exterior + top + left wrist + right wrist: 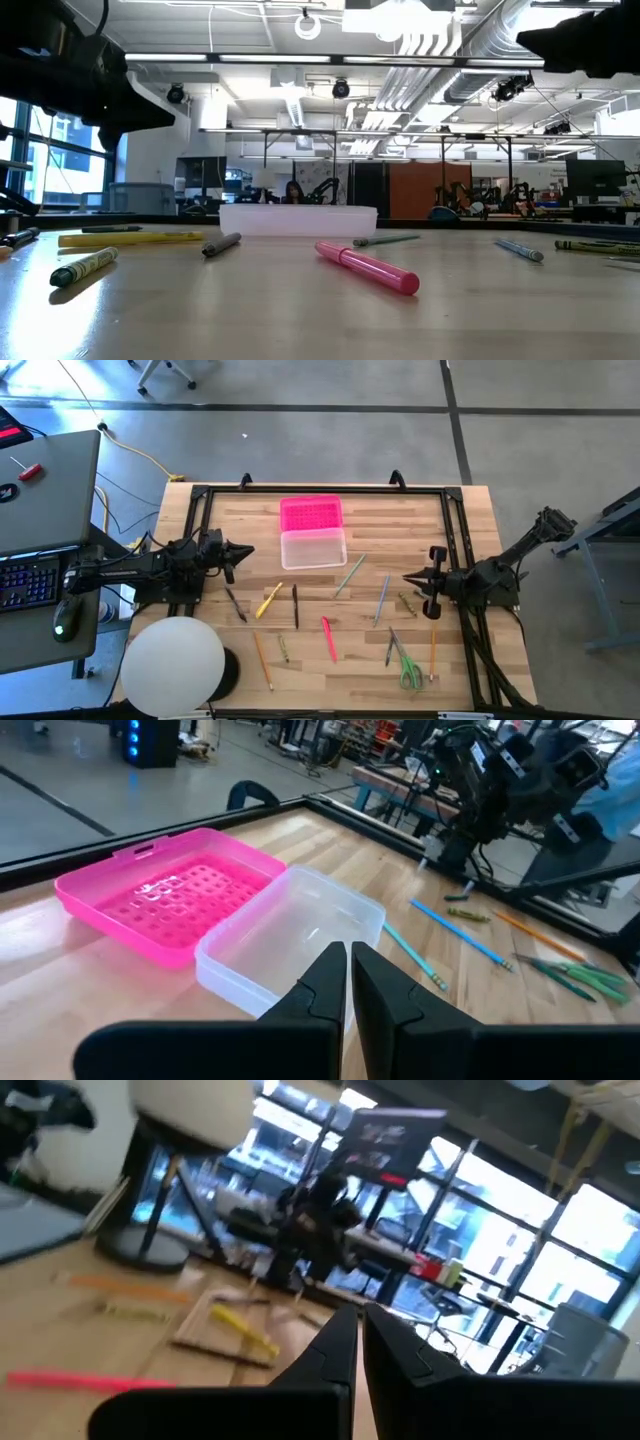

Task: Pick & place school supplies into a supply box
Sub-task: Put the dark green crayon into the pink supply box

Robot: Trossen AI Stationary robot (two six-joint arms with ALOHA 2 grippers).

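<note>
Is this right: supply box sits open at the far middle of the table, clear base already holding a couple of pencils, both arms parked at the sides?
Not quite. The supply box is open at the far middle, but its clear base is empty, as the left wrist view shows; the pencils and pens all lie loose on the table. The left gripper and right gripper do sit at the sides.

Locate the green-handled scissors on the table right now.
In the high view the scissors lie near the table's front right, between a grey pen and an orange pencil.

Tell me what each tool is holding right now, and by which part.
Nothing is held. The left tool is nearly shut and empty beside the open supply box; the right tool is shut and empty. All supplies lie on the table.
</note>
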